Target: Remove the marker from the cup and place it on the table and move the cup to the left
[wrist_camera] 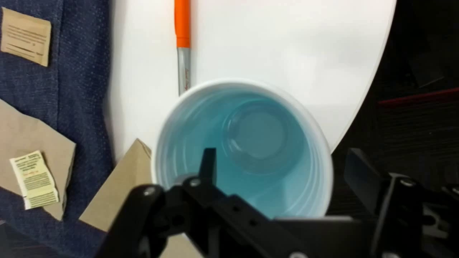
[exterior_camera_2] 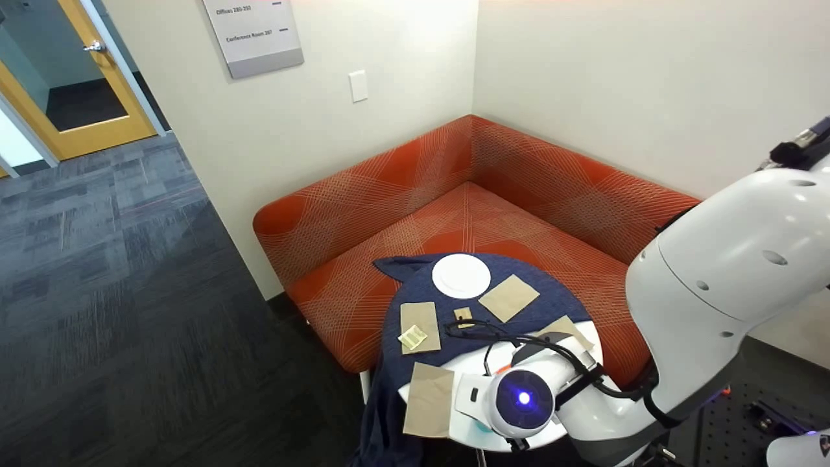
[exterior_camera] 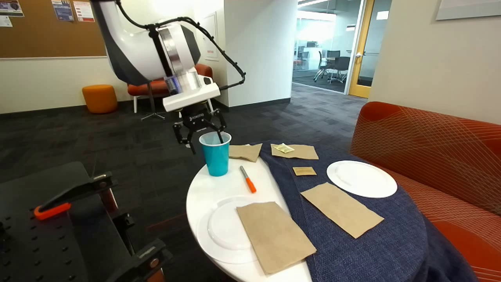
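Robotiq gripper (wrist_camera: 282, 163), jaws spread, straddles the wall of the teal party cup (wrist_camera: 251, 138); beside the cup, an orange-and-silver marker (wrist_camera: 183, 43) lies on the round table (wrist_camera: 287, 46), orange end cropped in the wrist view.

1 orange-and-grey marker (exterior_camera: 248, 180) lying on round, white-topped table (exterior_camera: 202, 196); 1 teal, white-rimmed cup (exterior_camera: 217, 159) upright near marker.
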{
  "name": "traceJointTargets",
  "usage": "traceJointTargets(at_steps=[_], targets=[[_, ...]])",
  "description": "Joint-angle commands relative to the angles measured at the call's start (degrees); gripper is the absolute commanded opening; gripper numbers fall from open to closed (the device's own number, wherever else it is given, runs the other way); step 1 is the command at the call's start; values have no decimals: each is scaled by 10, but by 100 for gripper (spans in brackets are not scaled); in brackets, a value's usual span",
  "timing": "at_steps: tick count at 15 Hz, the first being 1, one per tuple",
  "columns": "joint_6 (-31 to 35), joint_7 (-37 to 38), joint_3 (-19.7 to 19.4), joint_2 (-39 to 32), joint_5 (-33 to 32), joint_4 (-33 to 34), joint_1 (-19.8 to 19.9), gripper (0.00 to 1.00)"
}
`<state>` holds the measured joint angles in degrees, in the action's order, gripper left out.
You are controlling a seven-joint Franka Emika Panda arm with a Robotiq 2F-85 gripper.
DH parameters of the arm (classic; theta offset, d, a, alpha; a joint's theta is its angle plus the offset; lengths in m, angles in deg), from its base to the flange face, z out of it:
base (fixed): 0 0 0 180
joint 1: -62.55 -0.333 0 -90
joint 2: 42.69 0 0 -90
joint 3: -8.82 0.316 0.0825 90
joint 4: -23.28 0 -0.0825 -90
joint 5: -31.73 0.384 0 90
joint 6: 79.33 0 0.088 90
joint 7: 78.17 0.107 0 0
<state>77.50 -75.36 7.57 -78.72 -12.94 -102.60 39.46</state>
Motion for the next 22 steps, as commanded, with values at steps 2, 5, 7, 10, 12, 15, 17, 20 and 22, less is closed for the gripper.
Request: traceJointTargets(at_steps=[2,5,7,10,12,15,17,20,22], targets=[[-53,-8,25,65,23,-32,23,100],[-101,-52,61,104,83,-50,54,100],[-118,-71,75,134,117,-62,67,100],[-121,-80,80,184,150,-82,81,100],[-118,-83,78,216,168,-93,89,100],[-118,-80,74,259,190,-107,104,100],[-123,-76,72,286,198,-115,113,100],[-123,-76,72,324,210,-132,127,100],[-124,-78,72,345,218,-142,135,100]])
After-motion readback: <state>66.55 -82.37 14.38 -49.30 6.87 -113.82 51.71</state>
